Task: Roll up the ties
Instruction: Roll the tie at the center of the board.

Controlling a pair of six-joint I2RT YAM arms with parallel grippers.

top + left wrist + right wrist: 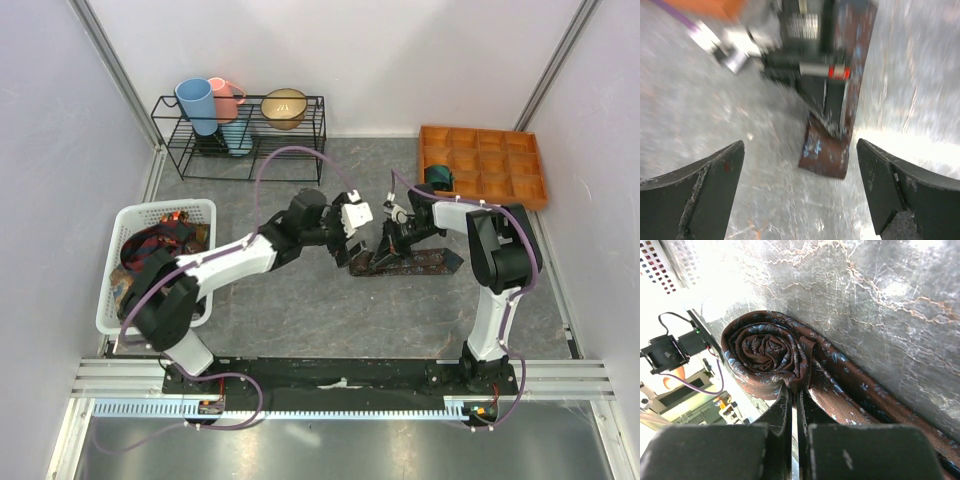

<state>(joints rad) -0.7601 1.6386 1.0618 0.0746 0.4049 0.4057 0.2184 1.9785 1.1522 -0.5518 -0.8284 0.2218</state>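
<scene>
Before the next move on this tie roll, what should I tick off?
1. Right gripper gripping the maroon tie: ok, jaws closed on cloth beside the roll.
2. Roll compact: ok, tight spiral.
3. Left gripper free: ok, jaws wide apart, holding nothing.
4. Rest of the tie straight on the table: ok.
5. Left gripper's clearance from the roll: ok, jaws not touching it; exact distance or height: cannot tell, left wrist view blurred.
</scene>
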